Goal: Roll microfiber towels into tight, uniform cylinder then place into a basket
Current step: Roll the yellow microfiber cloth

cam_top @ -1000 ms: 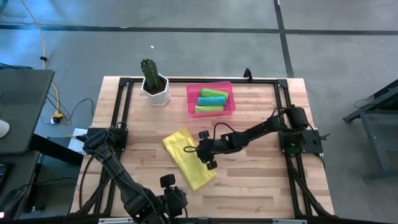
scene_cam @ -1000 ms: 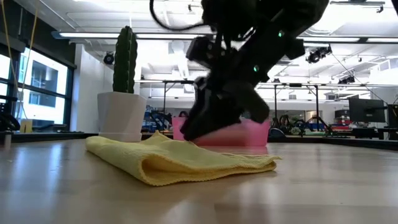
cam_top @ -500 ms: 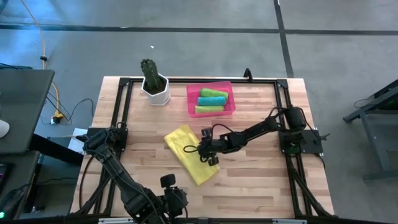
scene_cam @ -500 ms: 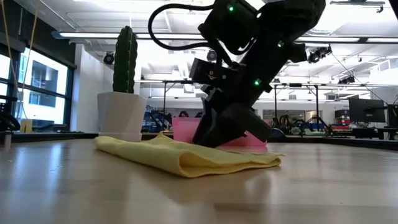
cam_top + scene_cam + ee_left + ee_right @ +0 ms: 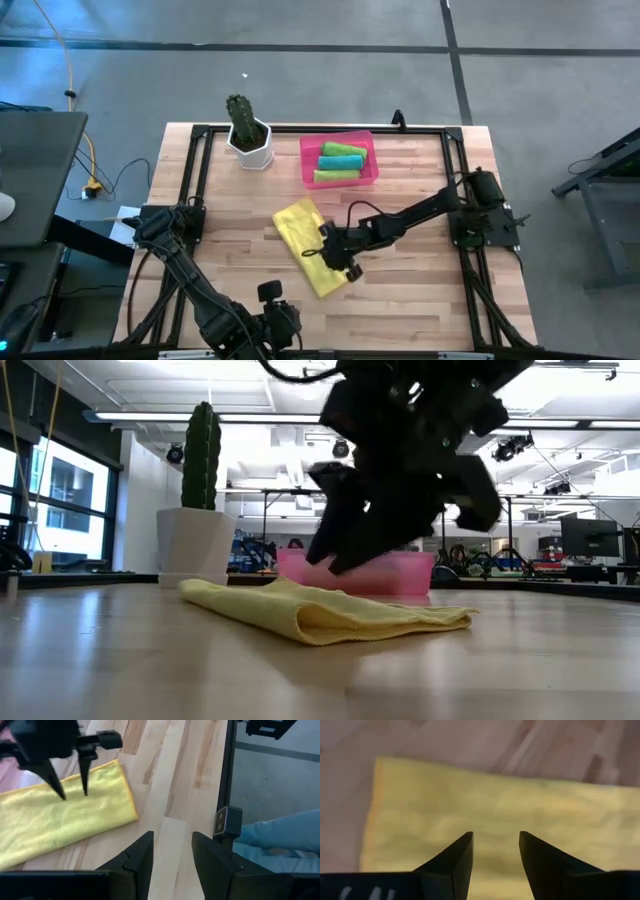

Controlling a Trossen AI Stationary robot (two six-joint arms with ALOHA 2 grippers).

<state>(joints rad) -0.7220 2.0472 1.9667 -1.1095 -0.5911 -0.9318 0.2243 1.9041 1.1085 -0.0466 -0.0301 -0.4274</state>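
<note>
Basket (image 5: 309, 165) at the far side of the table (image 5: 420, 290), beside the cactus pot (image 5: 250, 148), holds rolled towels: two green (image 5: 342, 150) and one teal (image 5: 340, 162), as far as the high view lets me count. The yellow towel (image 5: 310, 245) lies mid-table, folded flat, not rolled. My right fingers (image 5: 334, 262) hang spread apart just above its near end, gripping nothing. My left fingers (image 5: 170, 862) wait parted and empty at the near table edge. Remaining: roll the yellow towel tight, then place it in the basket.
</note>
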